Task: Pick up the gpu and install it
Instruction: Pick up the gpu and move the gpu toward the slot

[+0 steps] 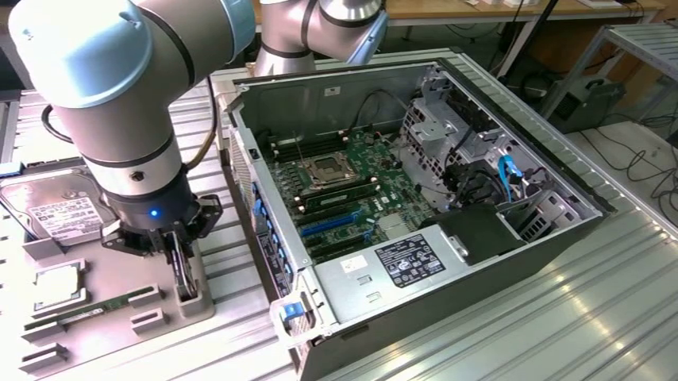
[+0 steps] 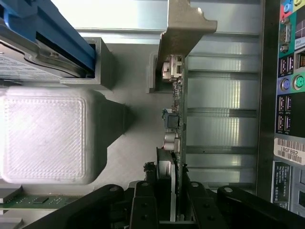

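The claw [image 1: 178,260] [image 2: 172,212] points straight down at the end of the arm [image 1: 111,95], and its two black fingers [image 2: 144,202] are closed on the gpu [image 1: 189,279] [image 2: 175,119], one against each face of the card; the gpu stands on edge, upright, in a slot of the grey holder tray [image 1: 170,311], just beside the open computer case [image 1: 424,198] on the exterior view's left; in the wrist view the card is seen edge-on, with its silver bracket [image 2: 183,28] at the end farthest from the fingers and its fan side bulging toward one finger; whether the card has lifted clear of the slot I cannot tell; on the same tray, near the claw, lie a green memory stick [image 1: 90,311] [image 2: 33,200], a square processor chip [image 1: 59,286] and a hard drive [image 1: 59,210] with a white label; a pale ribbed block [image 2: 47,136] of the tray sits close to the card in the wrist view; the case lies on its side with the lid off, showing the green mainboard [image 1: 339,182] and the power supply [image 1: 398,266]; its rear ports [image 2: 288,95] face the tray; everything rests on a ribbed metal table [image 1: 551,317]
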`<state>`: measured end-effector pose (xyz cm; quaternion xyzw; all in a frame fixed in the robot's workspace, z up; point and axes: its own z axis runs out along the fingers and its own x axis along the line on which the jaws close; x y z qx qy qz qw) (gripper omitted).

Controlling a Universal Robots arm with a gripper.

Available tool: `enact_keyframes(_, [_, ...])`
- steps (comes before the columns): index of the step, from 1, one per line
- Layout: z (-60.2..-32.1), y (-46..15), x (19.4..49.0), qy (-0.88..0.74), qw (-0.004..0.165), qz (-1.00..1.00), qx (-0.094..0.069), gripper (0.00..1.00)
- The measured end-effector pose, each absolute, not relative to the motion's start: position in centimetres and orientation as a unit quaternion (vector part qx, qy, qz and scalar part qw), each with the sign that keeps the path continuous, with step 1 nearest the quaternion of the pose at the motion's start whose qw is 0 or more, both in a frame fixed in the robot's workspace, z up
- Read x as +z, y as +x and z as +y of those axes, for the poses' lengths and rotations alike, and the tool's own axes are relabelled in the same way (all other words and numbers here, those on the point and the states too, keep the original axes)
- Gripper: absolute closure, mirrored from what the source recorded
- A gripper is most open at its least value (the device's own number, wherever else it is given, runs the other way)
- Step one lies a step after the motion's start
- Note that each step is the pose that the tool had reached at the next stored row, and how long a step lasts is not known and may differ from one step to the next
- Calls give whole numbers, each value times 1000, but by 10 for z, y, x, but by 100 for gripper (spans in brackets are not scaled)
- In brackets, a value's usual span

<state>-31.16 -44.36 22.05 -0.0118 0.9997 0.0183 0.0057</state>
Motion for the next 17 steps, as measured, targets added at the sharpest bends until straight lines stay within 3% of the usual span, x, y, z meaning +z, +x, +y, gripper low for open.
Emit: enact_keyframes(17, [-444, -311, 232, -12, 5, 1000, 19, 72])
